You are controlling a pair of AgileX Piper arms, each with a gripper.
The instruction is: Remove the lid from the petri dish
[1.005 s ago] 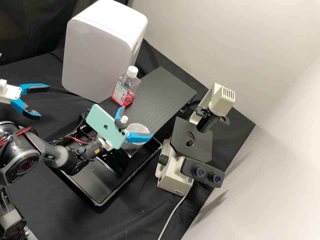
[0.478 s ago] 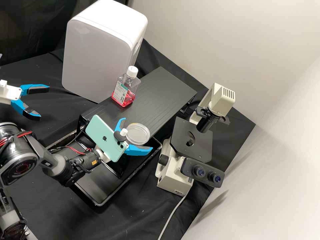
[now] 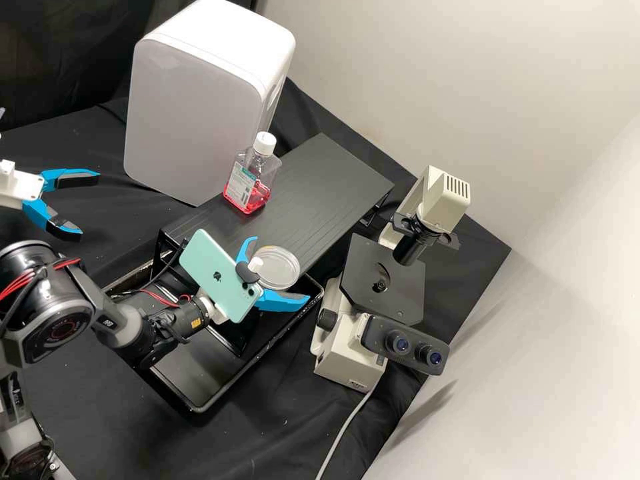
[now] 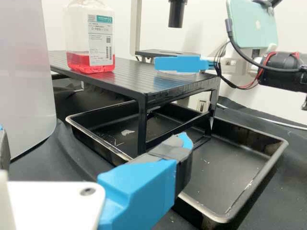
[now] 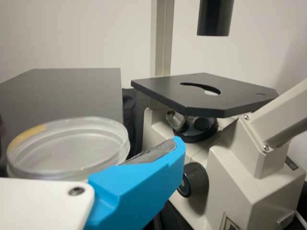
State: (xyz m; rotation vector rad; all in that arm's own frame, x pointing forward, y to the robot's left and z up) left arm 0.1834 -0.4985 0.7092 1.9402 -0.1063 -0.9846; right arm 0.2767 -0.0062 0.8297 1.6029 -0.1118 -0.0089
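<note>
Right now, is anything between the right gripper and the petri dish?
Nothing visible. The open right gripper has a finger either side of the petri dish at the black shelf's corner.

The dish (image 3: 277, 266) sat on the shelf (image 3: 320, 193), at its near corner, flask (image 3: 248, 177) behind it; the shelf stood in the tray (image 3: 193, 373), microscope (image 3: 373, 333) to the right.

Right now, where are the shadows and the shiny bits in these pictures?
High view: the microscope throws a soft grey shadow onto the pale surface beside it, and the white box glows bright on top. Left wrist view: light shines off the black tray floor. Right wrist view: the petri dish rim catches the light, and the microscope stage has a dull sheen.
</note>
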